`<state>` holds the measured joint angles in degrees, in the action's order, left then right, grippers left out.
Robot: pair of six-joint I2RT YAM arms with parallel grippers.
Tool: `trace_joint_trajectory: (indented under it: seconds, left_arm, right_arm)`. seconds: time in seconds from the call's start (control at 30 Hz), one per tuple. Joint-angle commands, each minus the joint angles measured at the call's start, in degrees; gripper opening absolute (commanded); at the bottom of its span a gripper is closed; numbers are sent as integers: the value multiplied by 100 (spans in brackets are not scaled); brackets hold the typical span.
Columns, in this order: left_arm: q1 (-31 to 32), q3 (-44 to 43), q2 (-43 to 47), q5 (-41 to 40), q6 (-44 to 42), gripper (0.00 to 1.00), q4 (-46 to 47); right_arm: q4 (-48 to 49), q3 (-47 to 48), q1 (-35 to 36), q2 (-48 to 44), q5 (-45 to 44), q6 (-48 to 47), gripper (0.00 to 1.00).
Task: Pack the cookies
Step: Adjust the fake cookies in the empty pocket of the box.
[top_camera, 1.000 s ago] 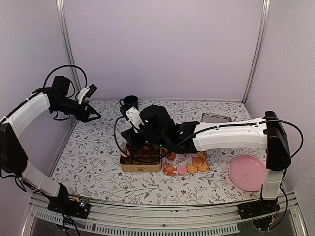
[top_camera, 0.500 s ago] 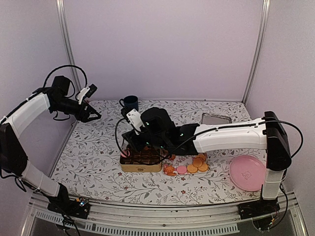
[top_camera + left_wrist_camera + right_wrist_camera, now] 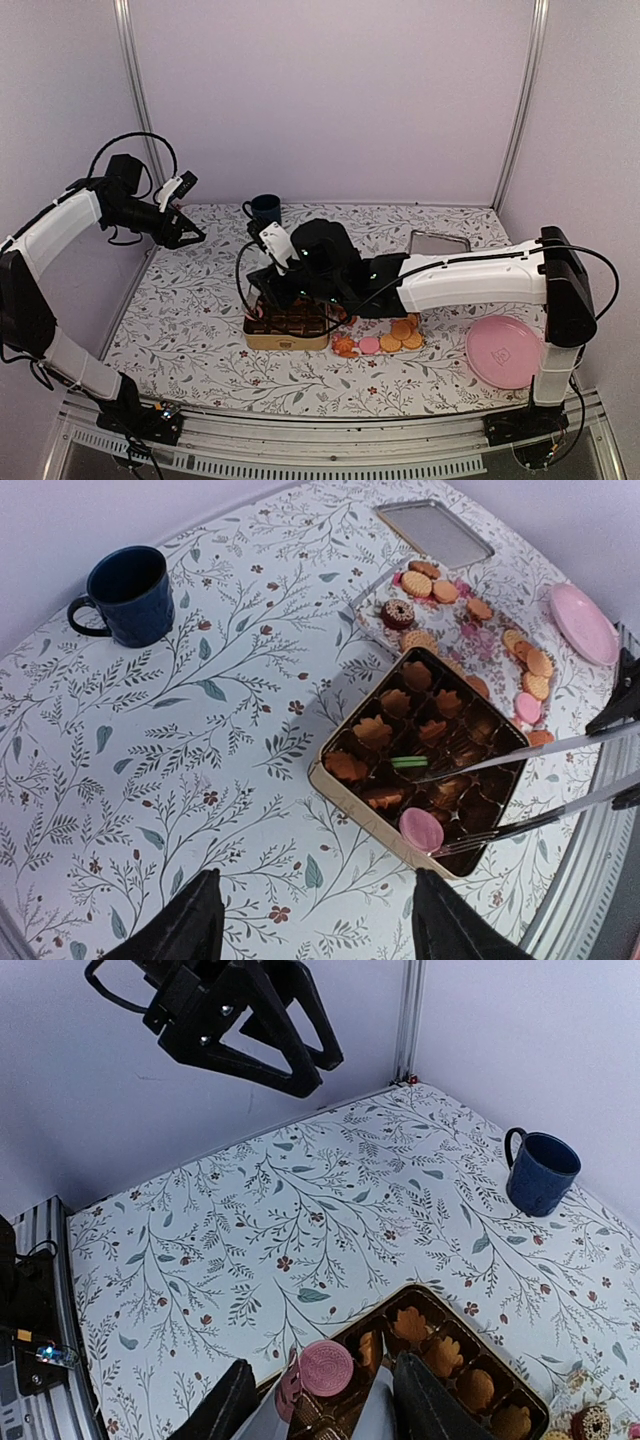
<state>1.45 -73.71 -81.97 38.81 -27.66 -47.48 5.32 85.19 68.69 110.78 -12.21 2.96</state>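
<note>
A gold tin [image 3: 285,341] with a brown compartment tray holds several golden cookies [image 3: 374,732] and one green cookie [image 3: 408,762]. My right gripper [image 3: 288,285] is shut on silver tongs [image 3: 520,755] that reach into the tin. The tongs' arms stand spread apart. A pink cookie [image 3: 421,829] stands on edge in the tin's corner, against one tong arm [image 3: 500,832]. In the right wrist view that pink cookie [image 3: 327,1364] sits just ahead of the right gripper [image 3: 325,1400]. More loose cookies [image 3: 392,339] lie right of the tin. My left gripper [image 3: 186,231] hangs open and high at the far left.
A blue mug [image 3: 265,208] stands behind the tin. The tin's lid [image 3: 438,240] lies at the back right. A pink plate [image 3: 503,350] sits at the near right. The loose cookies [image 3: 436,585] rest on a clear floral sheet.
The right gripper has eased slightly lower and nearer over the tin with the tongs. The left arm has not moved.
</note>
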Motion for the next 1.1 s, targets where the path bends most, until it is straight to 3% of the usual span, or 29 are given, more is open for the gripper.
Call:
trace_joint_trajectory:
  seconds: [0.0, 1.07]
  left_arm:
    - [-68, -29, 104, 127, -47, 65, -9]
    - [-75, 50, 145, 123, -99, 64, -14]
  right_arm:
    - [376, -45, 64, -406, 197, 69, 46]
    - [232, 74, 75, 121, -232, -114, 46]
